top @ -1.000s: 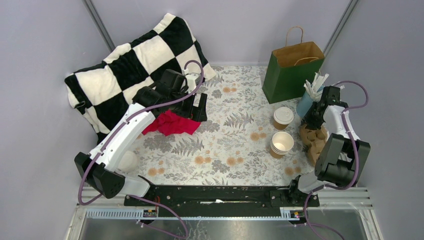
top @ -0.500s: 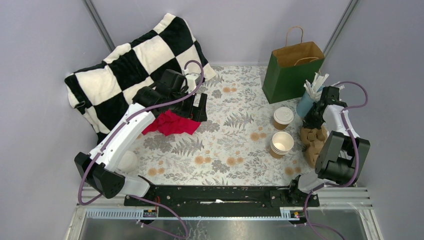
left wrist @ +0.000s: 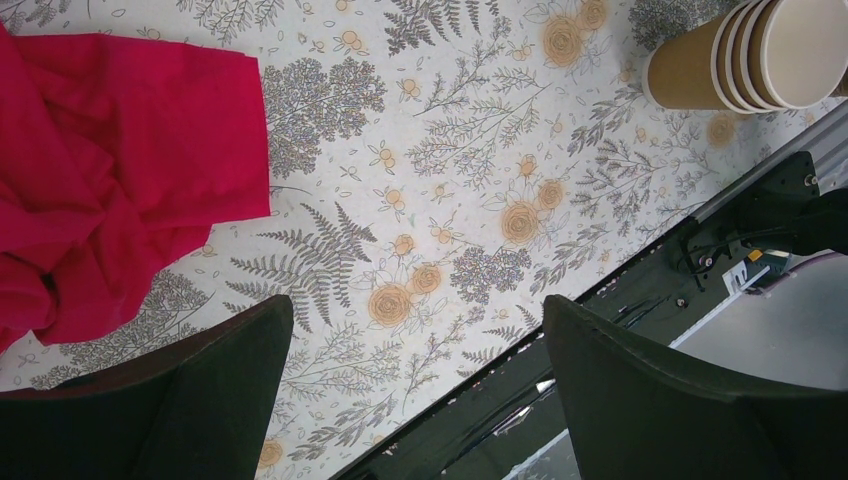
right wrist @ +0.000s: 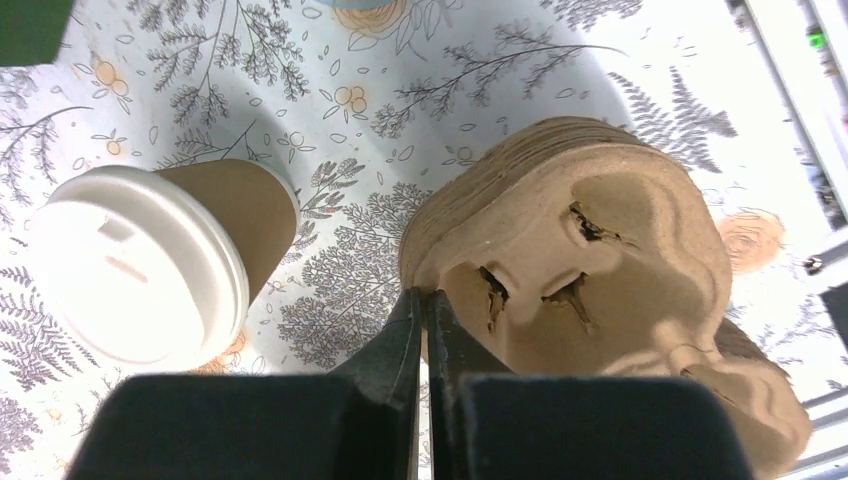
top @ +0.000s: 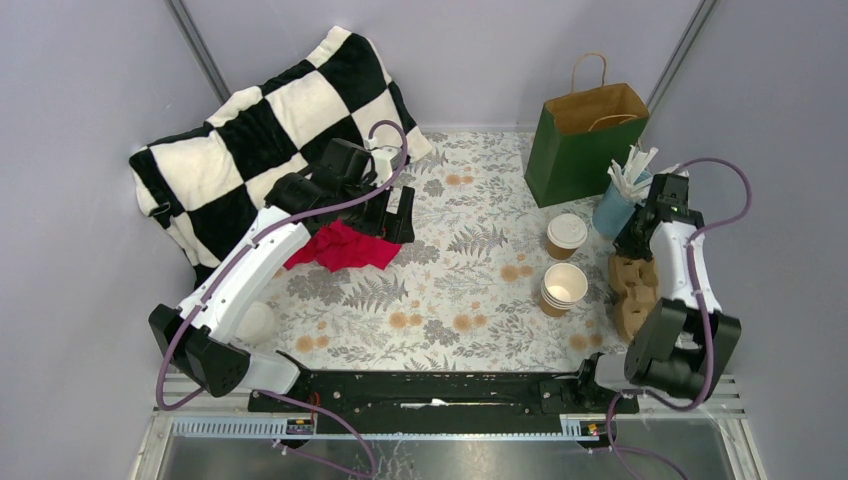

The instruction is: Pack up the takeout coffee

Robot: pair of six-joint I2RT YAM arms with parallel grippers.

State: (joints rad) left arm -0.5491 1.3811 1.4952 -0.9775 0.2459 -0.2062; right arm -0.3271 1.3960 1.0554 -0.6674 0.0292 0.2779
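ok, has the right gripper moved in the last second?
Yes. The right gripper has shifted slightly right in the top view, away from the green bag.

The takeout coffee (top: 566, 236) stands upright on the tabletop (top: 460, 290), between the green paper bag (top: 580, 150) and the stack of open cups (top: 563, 288). The right gripper (top: 630, 248) sits at the far end of the cup carriers (top: 626, 300).

Wide bare floral tablecloth (top: 470, 275) mid-table, between red cloth (top: 340, 247) and lidded coffee cup (top: 567, 235), so the cup's left side is free. Green paper bag (top: 585, 150) near behind it, stack of lidless cups (top: 564, 288) just in front. On its right, a narrow gap to the cup carriers (top: 628, 290), with the right gripper (right wrist: 422, 300) at their far end, jaws together. Blue stirrer cup (top: 610, 208) crowds the bag's right corner.
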